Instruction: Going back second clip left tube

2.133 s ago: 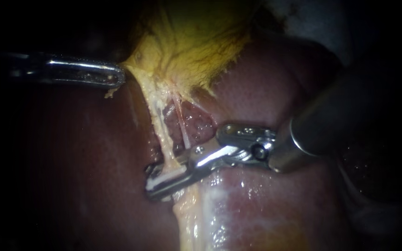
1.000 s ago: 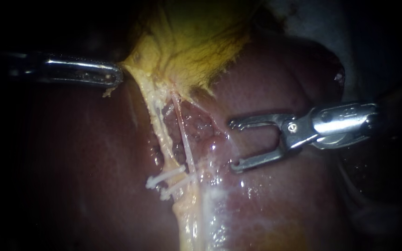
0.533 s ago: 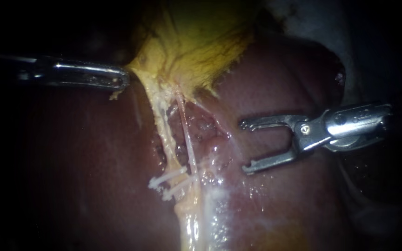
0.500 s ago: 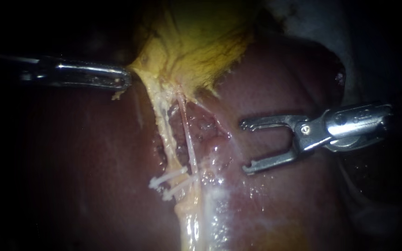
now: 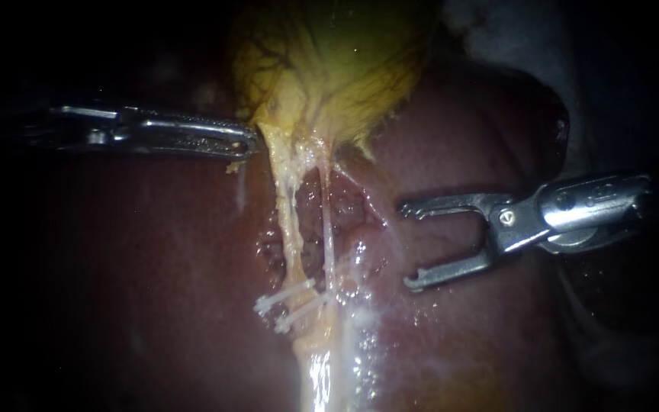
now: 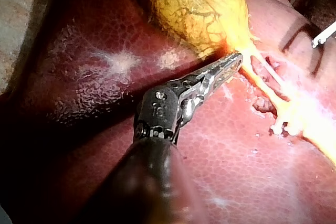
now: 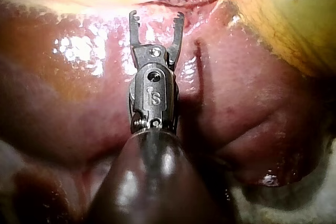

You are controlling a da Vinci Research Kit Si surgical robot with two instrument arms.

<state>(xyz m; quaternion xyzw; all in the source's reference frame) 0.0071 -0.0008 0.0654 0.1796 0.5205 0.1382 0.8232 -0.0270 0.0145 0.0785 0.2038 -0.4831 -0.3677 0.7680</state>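
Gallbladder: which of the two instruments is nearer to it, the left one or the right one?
Left. The left instrument grips the gallbladder at its lower edge. The right instrument stands open over the liver, apart from the gallbladder, near the two clips.

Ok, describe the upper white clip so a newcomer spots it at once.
From the yellow gallbladder at the top of the endoscope view, follow the thick yellowish tube down across the dark red liver. Two thin white clips cross its lower end side by side. Yours is the upper white clip, nearer the gallbladder than the lower white clip.
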